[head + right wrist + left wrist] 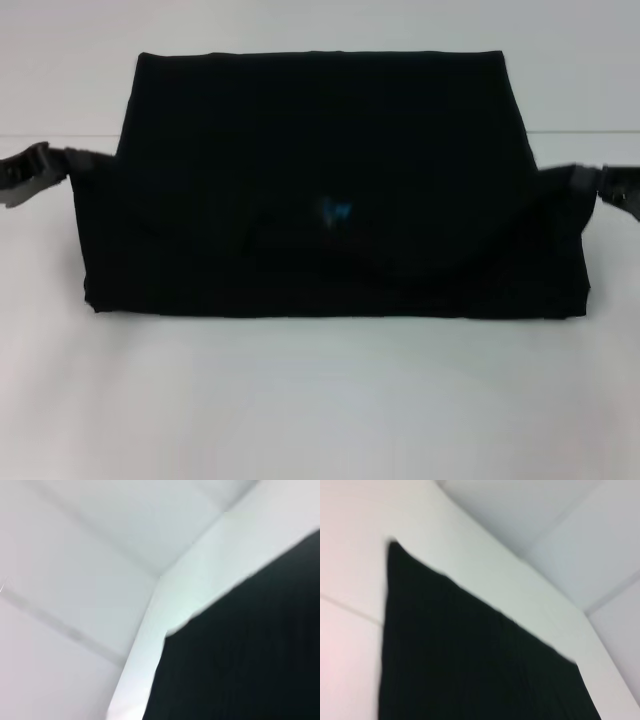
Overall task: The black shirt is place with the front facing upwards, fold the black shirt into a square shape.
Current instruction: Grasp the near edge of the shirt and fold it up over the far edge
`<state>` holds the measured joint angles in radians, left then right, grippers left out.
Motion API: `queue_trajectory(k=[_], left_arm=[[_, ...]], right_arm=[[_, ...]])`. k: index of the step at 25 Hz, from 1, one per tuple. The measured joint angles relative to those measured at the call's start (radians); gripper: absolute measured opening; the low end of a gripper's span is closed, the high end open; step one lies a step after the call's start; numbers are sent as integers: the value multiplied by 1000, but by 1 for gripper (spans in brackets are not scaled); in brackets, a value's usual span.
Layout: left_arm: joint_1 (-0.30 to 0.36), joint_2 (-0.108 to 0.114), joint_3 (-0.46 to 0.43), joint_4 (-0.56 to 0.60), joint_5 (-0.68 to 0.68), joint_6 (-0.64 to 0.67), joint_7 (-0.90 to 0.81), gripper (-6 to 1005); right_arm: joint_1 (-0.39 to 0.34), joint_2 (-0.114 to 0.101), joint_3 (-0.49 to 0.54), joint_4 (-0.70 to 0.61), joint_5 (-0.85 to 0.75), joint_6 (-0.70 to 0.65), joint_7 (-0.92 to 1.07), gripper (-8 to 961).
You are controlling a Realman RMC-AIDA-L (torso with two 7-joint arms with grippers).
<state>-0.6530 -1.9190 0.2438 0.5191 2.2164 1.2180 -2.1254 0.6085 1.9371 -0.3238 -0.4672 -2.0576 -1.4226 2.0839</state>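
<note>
The black shirt (330, 150) spreads wide across the white table (320, 400) in the head view. Its small blue neck label (335, 212) shows near the middle, with the collar curve below it. My left gripper (95, 160) meets the shirt's left side edge and is shut on the cloth. At the right side edge, my right gripper (570, 180) grips the shirt in the same way. The cloth looks stretched between them. A corner of the black shirt (470, 670) fills the left wrist view. The black shirt (250, 650) also fills part of the right wrist view.
The white table has a seam line (60, 135) running across behind the shirt. A bare strip of table lies in front of the shirt's near edge and at both sides. Nothing else stands on it.
</note>
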Motion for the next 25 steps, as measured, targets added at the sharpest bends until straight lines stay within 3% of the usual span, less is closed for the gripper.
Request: queue_trajectory(k=[5, 9, 15, 22, 25], left_arm=[[-2, -60, 2, -16, -89, -140, 100, 18], [-9, -92, 4, -19, -158, -217, 161, 18], [-33, -107, 8, -33, -226, -292, 228, 18], [-60, -164, 40, -37, -232, -438, 310, 18], [-68, -181, 76, -38, -232, -499, 320, 18]], right_arm=[[20, 68, -6, 21, 93, 190, -123, 40], [52, 103, -6, 31, 138, 308, -212, 39], [94, 117, -6, 41, 195, 391, -307, 39], [121, 150, -12, 70, 227, 538, -457, 39], [135, 153, -13, 103, 255, 603, -541, 40]])
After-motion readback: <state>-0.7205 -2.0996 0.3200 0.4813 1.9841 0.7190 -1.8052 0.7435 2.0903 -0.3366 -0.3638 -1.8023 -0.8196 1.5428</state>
